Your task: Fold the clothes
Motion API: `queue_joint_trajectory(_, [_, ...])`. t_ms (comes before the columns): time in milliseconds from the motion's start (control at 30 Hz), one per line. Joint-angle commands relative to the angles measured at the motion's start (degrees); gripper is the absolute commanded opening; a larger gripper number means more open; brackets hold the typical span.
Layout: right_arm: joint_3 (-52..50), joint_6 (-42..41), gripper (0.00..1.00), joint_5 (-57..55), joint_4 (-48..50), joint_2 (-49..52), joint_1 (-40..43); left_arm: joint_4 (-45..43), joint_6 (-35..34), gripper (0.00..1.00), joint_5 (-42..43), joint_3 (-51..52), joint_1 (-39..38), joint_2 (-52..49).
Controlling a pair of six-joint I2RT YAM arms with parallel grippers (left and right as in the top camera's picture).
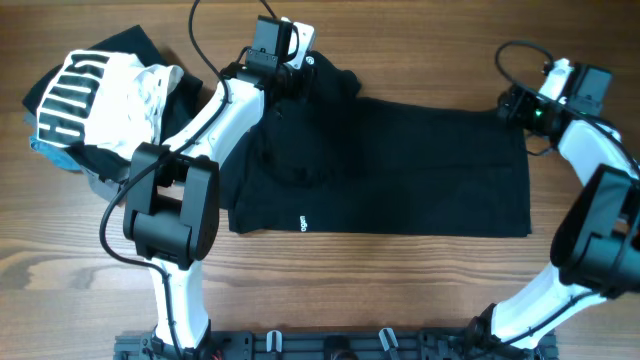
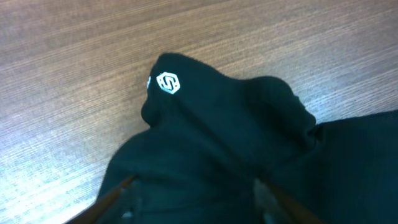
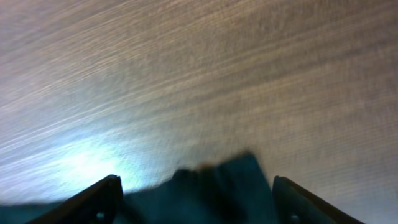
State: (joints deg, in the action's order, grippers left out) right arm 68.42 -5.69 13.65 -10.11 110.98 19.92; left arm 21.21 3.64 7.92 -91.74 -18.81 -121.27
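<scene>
On the wooden table [image 1: 400,300], centre: one black T-shirt [image 1: 400,165], spread flat, collar end toward the table's left side, hem toward its right. A small white label mark [image 1: 300,222] sits by the edge nearest the table's front.

- Sleeve [image 2: 236,124], on the shirt's side toward the table's far edge: humped up and creased, with a round white logo [image 2: 168,83] on its peak.
- Left gripper [image 1: 288,85]: over that sleeve. Its fingers are apart, with fabric under and between them and nothing pinched.
- Right gripper [image 1: 518,108]: at the far hem corner [image 3: 217,180], toward the table's right end. Its jaws are wide, and the corner lies between them unclamped.
- Table's left end: a heap of other garments, a white one with black striped print [image 1: 90,95] on top. These are not part of this fold.

Step in hand, as judged: taking hold of the far edge at both ends for a first fold.

To do it well:
- Each gripper should close on both layers of cloth, well in from the edge, without scraping the tabletop.
- The left should take the shoulder rather than the loose hump, so the sleeve does not trail.
- Both should lift level and together, carrying the far edge toward the table's front to land square.
</scene>
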Motion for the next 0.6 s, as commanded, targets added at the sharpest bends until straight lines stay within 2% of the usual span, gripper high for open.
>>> queue_joint_trajectory(0, [1.0,1.0,0.84,-5.2,3.9,4.1,-0.2,1.2,0.0,0.68,-0.3,-0.1,-0.2,1.6])
queue_joint_trajectory(133, [1.1,1.0,0.83,-7.3,6.6,7.0,-0.1,1.4,0.0,0.68,-0.3,-0.1,-0.2,1.6])
queue_joint_trajectory(267, [1.0,1.1,0.77,-7.3,6.6,9.6,-0.1,1.1,0.0,0.7,-0.3,-0.1,-0.2,1.6])
queue_joint_trajectory(467, [1.0,2.1,0.56,4.0,4.3,10.6,-0.1,-0.4,0.0,0.72,-0.3,-0.1,0.0,1.5])
queue_joint_trajectory(567, [1.0,2.8,0.29,5.7,1.8,10.3,-0.1,-0.9,0.0,0.72,-0.3,-0.1,0.0,1.5])
